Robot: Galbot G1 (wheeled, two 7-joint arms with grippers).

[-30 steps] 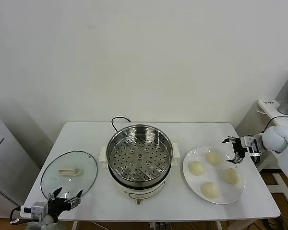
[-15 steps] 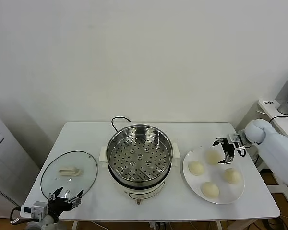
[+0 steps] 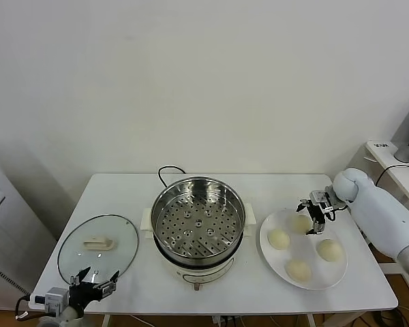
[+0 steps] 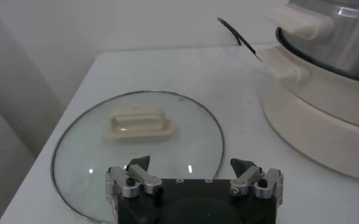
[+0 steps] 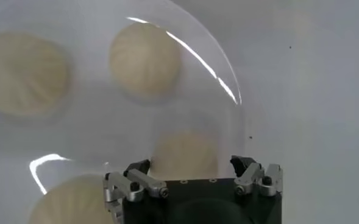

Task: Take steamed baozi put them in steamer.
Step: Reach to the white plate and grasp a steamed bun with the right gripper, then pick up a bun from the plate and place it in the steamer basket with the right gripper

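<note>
Four cream-white baozi lie on a flat white plate (image 3: 335, 278) at the right: back one (image 3: 300, 223), left one (image 3: 278, 238), right one (image 3: 330, 250), front one (image 3: 299, 270). The steel steamer (image 3: 198, 225) with its perforated tray stands empty at the table's middle. My right gripper (image 3: 313, 218) is open, hovering just above the back baozi. In the right wrist view the open gripper (image 5: 191, 167) has that baozi (image 5: 185, 155) between its jaws, with others (image 5: 145, 61) beyond. My left gripper (image 3: 94, 281) is open and empty by the table's front left edge.
A round glass lid (image 3: 99, 246) with a cream handle lies flat at the left, also in the left wrist view (image 4: 139, 137). The steamer's black cord (image 3: 169, 170) runs off the back. A side table (image 3: 395, 160) stands at the far right.
My right gripper has moved left from beside the plate's right edge to over the back baozi. The left arm has stayed still.
</note>
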